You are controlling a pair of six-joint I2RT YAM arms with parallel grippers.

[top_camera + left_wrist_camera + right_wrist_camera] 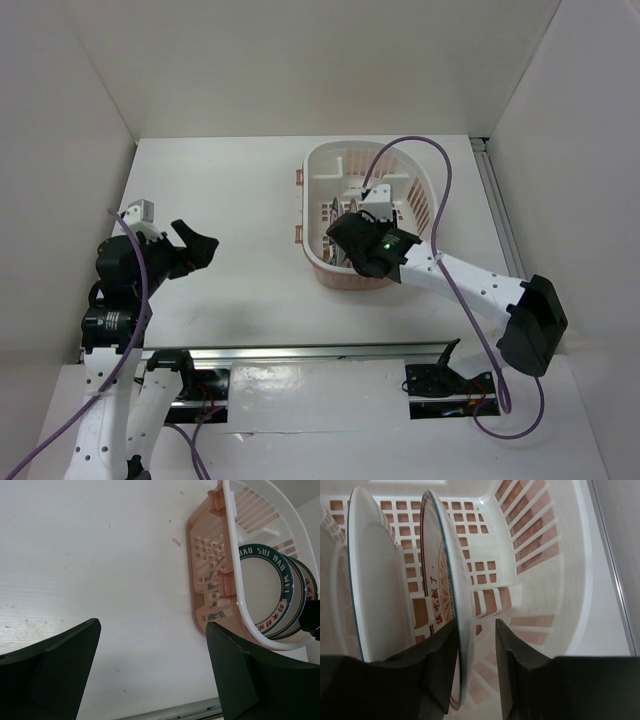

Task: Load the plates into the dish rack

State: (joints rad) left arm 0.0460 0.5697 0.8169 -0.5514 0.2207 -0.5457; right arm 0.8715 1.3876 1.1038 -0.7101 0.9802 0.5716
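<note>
White red-lettered plate (440, 575) upright in dish rack (545, 580); your right pincer (476, 627) spread astride it; left pincer (152, 625) spread.

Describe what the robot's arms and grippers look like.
Both the left arm and right arm have white links joined by black joint housings, each trailed by a purple cable. A small green light glows on the right wrist housing. The left gripper and right gripper each have two broad, matte dark, wedge-shaped fingers.
</note>
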